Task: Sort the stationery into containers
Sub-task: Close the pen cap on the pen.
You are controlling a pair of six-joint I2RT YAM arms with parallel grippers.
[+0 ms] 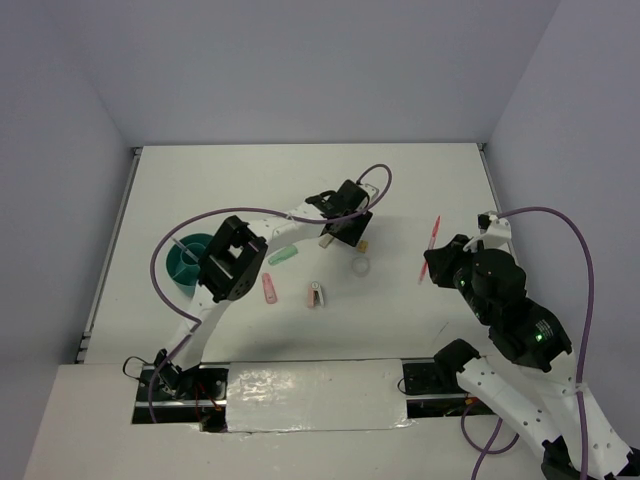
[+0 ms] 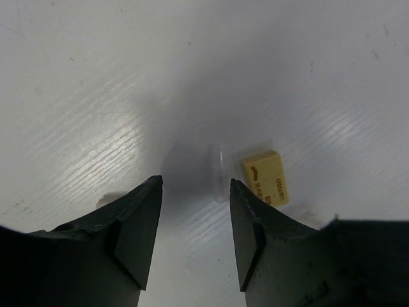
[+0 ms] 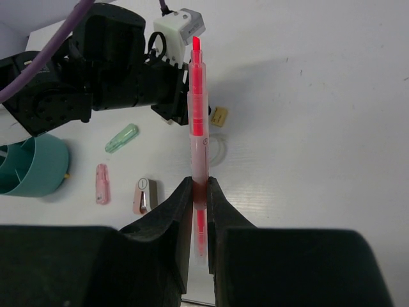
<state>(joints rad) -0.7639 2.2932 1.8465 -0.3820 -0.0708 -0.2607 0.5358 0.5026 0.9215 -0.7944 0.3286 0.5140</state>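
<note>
My right gripper [image 3: 200, 185] is shut on the thin pink pen [image 3: 198, 109], held off the table at the right [image 1: 430, 250]. My left gripper [image 2: 195, 184] stands open just above the table near the middle [image 1: 338, 232], with a small clear piece between its fingers. A tan nub [image 2: 265, 178] lies just beyond its right finger, and the small clear piece [image 2: 220, 171] sits by that fingertip. The clear tape ring [image 1: 360, 267], mint-green tube [image 1: 283, 256], pink stick [image 1: 269, 289] and pink-white clip [image 1: 316, 295] lie on the table. The teal organizer [image 1: 188, 258] stands at the left.
The left arm's elbow [image 1: 232, 260] and purple cable [image 1: 262, 212] hang over the space between the organizer and the loose items. Grey walls close the table at the back and sides. The right arm [image 1: 510, 310] fills the near right.
</note>
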